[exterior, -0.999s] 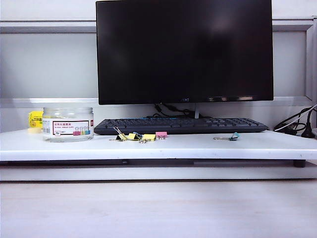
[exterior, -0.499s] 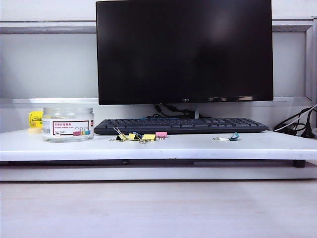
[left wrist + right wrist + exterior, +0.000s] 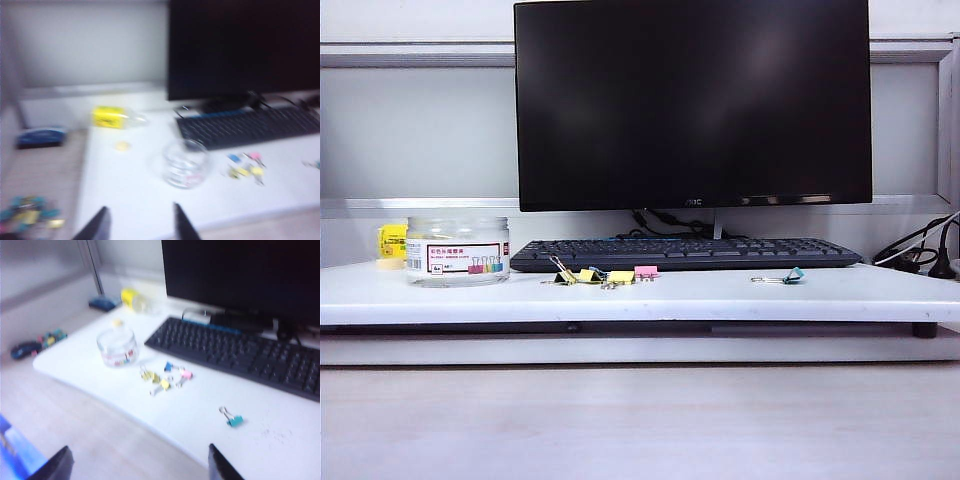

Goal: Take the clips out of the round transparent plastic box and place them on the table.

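The white tabletop (image 3: 740, 296) lies bare along its front edge, with open room between the clear plastic jar (image 3: 457, 251) near the left end and a lone teal clip (image 3: 792, 275) toward the right. The jar stands upright, well back from the front edge; whether anything remains inside cannot be made out. A cluster of yellow clips (image 3: 592, 275) lies on the tabletop just in front of the keyboard (image 3: 685, 253), a pink clip (image 3: 645, 271) touching the cluster's right side and a blue clip (image 3: 168, 366) among them. The keyboard and a dark monitor (image 3: 692, 103) fill the back of the tabletop; a clear bottle with a yellow label lies behind the jar at the left rear corner, and cables (image 3: 920, 250) trail at the right rear.

Neither arm shows in the exterior view. The left gripper (image 3: 140, 225) hangs off the front edge, fingers (image 3: 183, 223) parted and grasping nothing, only their tips in frame and blurred. The right gripper (image 3: 137, 465) hangs likewise short of the front edge, fingers (image 3: 220, 466) spread wide and empty.
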Robot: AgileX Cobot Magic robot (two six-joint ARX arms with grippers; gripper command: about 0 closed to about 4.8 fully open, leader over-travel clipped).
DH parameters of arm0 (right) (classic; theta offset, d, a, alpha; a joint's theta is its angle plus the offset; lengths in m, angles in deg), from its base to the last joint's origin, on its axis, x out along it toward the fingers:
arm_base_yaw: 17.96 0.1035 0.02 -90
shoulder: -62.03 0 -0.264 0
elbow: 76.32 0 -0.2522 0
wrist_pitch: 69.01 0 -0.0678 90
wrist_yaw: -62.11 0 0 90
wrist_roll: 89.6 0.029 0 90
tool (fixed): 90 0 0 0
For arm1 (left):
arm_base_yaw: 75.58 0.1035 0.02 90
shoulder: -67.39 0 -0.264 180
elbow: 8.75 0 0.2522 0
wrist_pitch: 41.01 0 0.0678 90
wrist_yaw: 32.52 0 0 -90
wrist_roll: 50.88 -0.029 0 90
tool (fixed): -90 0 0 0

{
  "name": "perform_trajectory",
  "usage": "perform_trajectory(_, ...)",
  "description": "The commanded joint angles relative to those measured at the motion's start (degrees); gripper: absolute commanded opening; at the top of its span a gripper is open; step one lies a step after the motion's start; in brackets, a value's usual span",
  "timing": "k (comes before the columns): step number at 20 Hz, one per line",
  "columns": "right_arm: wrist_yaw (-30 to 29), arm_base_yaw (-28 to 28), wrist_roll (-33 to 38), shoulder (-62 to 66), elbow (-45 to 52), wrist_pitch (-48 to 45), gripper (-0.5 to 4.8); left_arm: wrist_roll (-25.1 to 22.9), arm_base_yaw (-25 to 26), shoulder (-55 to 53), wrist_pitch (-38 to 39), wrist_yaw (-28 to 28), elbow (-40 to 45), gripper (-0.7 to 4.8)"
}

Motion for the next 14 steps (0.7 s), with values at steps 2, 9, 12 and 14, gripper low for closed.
perform_trajectory(2, 3.6, 0.0, 4.6, -12.2, 9.3, -6.8, 3.47, -2.7, 0.0, 0.5, -5.9, -6.2, 7.7, 1.75)
perform_trajectory(9, 7.4, -0.1, 4.5, -17.5, 16.0, -5.5, 1.50, -6.8, 0.0, 0.3, -19.0, -3.8, 16.9, 1.75)
perform_trajectory(12, 14.1, -0.1, 4.5, -17.5, 16.6, -5.5, 0.79, -1.6, 0.0, 0.3, -20.6, -2.5, 17.6, 1.75)
perform_trajectory(14, 18.9, -0.1, 8.0, -17.5, 18.4, -6.1, 0.54, -0.5, 0.0, 0.3, -25.2, -2.7, 18.6, 1.74)
